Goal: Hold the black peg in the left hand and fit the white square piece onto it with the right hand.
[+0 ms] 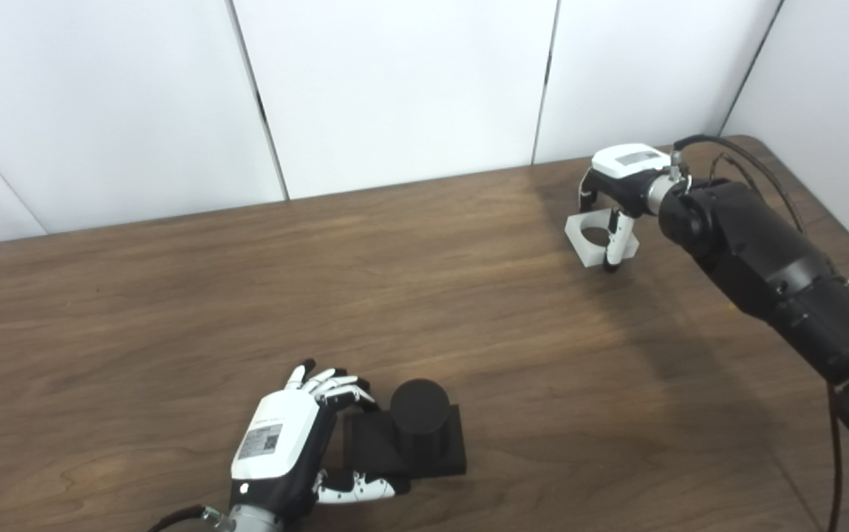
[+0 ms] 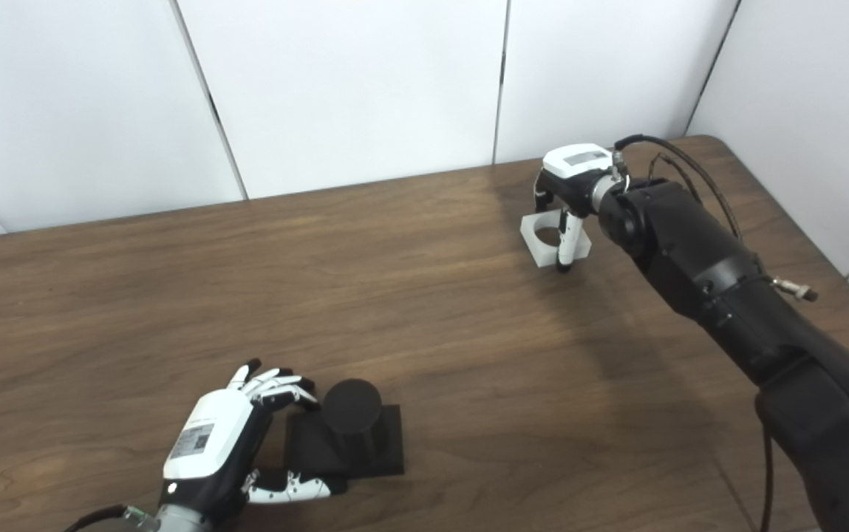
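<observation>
Two arms reach over one broad brown wooden table (image 1: 261,295) that fills most of the view, with white wall panels (image 1: 394,89) behind its far edge. The right arm (image 1: 771,273), black and bulky, stretches from the lower right corner toward the far right part of the table. At its end the right hand (image 1: 620,199) points down, fingers on the far side and thumb on the near side of the white square piece (image 1: 594,238). The hand closes around the piece; the piece is still resting on the table. A round hole shows through the middle of the piece.

Well apart from that hand, near the front edge, the left hand (image 2: 224,436) sits beside the black peg (image 2: 351,425), an upright cylinder on a flat square black base lying on the wood. The fingers (image 2: 276,384) curl at the base's far left corner and the thumb (image 2: 295,486) lies along its near edge, so the hand grips the base from the left side.
</observation>
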Action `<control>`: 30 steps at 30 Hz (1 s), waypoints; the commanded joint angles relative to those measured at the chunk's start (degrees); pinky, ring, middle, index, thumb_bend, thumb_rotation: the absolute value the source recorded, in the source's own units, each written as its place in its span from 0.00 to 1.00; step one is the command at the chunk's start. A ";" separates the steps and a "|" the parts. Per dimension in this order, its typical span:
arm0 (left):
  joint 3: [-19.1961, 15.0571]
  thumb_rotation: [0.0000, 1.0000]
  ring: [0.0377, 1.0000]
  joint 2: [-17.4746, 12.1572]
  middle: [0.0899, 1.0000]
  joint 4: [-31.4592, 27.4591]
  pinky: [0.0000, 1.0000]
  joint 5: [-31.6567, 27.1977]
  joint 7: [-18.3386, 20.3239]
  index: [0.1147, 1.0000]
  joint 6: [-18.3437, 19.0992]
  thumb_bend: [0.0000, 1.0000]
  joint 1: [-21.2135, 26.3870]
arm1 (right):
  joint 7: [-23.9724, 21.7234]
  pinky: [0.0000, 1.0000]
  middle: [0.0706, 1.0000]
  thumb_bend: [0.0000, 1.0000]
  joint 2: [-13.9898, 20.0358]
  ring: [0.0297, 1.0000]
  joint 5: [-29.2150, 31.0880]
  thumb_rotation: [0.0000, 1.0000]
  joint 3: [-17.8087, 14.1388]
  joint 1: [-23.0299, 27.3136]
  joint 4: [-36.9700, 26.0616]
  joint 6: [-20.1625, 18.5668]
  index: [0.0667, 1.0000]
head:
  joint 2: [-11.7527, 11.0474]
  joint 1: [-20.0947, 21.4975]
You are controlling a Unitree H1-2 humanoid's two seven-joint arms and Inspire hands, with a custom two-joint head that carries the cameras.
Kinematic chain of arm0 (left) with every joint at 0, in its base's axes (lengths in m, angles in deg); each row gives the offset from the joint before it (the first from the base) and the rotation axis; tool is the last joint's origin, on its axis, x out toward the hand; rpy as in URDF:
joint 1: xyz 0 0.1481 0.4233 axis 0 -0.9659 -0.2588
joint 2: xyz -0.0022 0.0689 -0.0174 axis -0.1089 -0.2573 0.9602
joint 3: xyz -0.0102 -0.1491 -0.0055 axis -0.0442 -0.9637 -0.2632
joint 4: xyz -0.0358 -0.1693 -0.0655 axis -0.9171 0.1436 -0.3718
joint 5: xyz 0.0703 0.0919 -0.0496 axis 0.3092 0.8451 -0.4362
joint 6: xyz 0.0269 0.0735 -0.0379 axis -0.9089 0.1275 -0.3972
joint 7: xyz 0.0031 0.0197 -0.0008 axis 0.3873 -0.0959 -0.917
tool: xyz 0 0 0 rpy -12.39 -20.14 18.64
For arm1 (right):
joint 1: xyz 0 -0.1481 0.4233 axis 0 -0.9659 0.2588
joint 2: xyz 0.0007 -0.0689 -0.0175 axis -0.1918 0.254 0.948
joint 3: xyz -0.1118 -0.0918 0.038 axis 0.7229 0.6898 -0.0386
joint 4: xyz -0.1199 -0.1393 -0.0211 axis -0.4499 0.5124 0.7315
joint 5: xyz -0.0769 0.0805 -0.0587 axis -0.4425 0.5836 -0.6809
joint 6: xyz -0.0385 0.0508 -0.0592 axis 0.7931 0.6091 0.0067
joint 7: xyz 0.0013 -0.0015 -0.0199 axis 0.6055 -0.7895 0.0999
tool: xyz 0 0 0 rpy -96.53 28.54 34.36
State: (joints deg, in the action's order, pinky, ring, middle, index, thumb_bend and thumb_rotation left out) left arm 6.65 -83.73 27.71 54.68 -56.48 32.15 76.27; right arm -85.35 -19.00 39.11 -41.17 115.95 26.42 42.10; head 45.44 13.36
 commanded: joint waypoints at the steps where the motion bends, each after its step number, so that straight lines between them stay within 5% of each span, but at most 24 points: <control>1: -0.91 0.05 0.86 -1.30 0.75 0.78 1.00 1.79 1.33 0.42 1.76 0.52 -1.04 | 1.65 0.78 0.74 0.52 0.83 0.86 -0.11 0.13 -1.23 1.34 -0.41 0.70 0.45 | -0.07 -0.11; 11: -0.91 0.05 0.86 -0.89 0.76 1.33 1.00 1.60 1.49 0.42 1.61 0.52 -0.56 | -1.94 0.78 0.76 0.52 0.90 0.87 0.54 0.13 -2.91 0.07 -9.21 -0.82 0.45 | 0.03 -0.04; 23: 1.37 0.05 0.86 0.44 0.75 4.79 0.98 3.27 -0.32 0.42 0.92 0.52 0.47 | -27.41 0.79 0.77 0.52 1.79 0.86 -0.88 0.13 -3.86 0.39 -41.70 -8.52 0.45 | 0.44 -0.28; 30: 2.69 0.05 0.85 2.17 0.75 5.76 0.95 4.08 -1.20 0.42 1.36 0.52 0.74 | -35.14 0.75 0.75 0.52 -0.22 0.81 3.55 0.13 -5.22 2.18 -51.77 -8.20 0.45 | 1.00 -1.42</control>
State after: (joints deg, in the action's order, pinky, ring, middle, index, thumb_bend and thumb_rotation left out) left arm 8.25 -81.70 30.22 56.22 -59.44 31.97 76.95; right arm -119.87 -18.99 41.69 -45.10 114.93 -23.06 34.03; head 46.41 11.95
